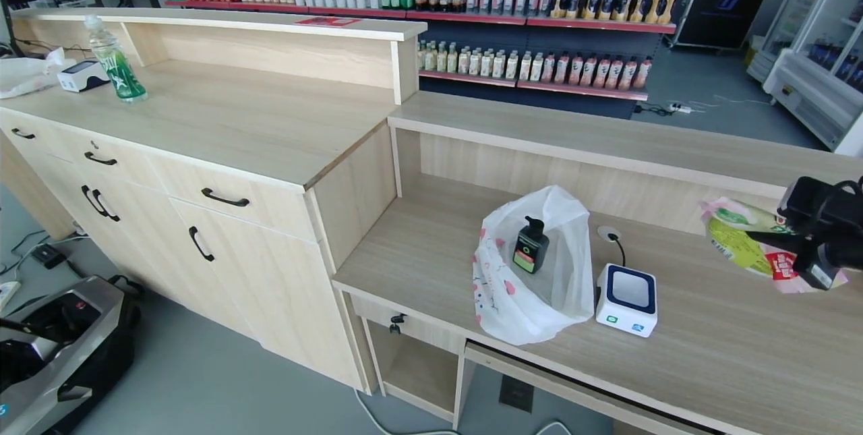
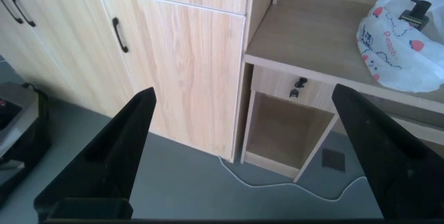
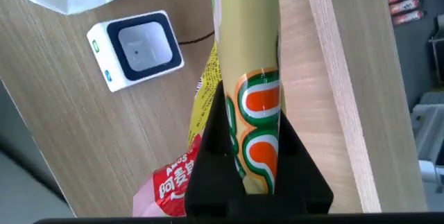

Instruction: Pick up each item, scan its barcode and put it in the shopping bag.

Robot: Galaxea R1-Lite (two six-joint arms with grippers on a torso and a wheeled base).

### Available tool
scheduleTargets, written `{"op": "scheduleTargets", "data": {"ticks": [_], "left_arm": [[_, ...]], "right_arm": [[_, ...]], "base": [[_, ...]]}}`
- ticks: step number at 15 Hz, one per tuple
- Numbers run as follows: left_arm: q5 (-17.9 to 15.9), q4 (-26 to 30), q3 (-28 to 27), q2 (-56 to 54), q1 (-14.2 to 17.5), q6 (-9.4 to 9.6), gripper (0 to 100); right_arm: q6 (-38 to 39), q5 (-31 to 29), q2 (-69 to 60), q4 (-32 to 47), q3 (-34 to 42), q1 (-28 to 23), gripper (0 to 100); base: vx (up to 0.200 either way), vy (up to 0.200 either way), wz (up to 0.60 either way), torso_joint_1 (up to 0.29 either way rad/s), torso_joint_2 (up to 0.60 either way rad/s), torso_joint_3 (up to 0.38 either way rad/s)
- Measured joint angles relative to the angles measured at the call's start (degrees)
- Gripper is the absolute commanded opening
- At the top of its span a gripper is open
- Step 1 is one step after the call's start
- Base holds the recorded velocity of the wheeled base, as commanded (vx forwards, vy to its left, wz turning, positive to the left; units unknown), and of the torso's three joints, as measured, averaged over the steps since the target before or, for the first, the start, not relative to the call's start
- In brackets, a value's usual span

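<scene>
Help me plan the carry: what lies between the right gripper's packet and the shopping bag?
Between the packet and the shopping bag stand the scanner and its cable, beside the bag on the counter, per the head view.

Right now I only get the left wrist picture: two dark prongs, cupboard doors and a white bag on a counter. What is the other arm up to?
Observer: The right gripper is shut on a green and yellow snack packet, held over the lower counter, off to the right of the shopping bag.
Operator: Is there something to scan it with?
Observer: Yes, a white scanner with a dark blue top sits on that counter, right beside the bag, on the right arm's side.
Operator: And the dark thing in the bag?
Observer: A dark pump bottle with a red and green label, standing upright.
</scene>
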Motion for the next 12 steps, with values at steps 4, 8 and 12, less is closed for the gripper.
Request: {"op": "scheduleTargets", "data": {"ticks": [4,8,12], "left_arm": [[0.0,0.0,0.0,0.0,0.0,-0.02,100],[0.0,0.0,0.0,0.0,0.0,-0.02,100],[0.0,0.0,0.0,0.0,0.0,-0.02,100]], "right_arm": [[-16.5,6.6,5.2,4.7,-2.1,-0.7,0],[-25.6,7.7,9.6,6.9,-5.0,-1.3,0],[-31.2,8.1,12.1,7.0,-5.7,-1.3,0]], "base": [[0.0,0.0,0.0,0.0,0.0,0.0],[0.0,0.0,0.0,0.0,0.0,0.0],[0.0,0.0,0.0,0.0,0.0,0.0]]}}
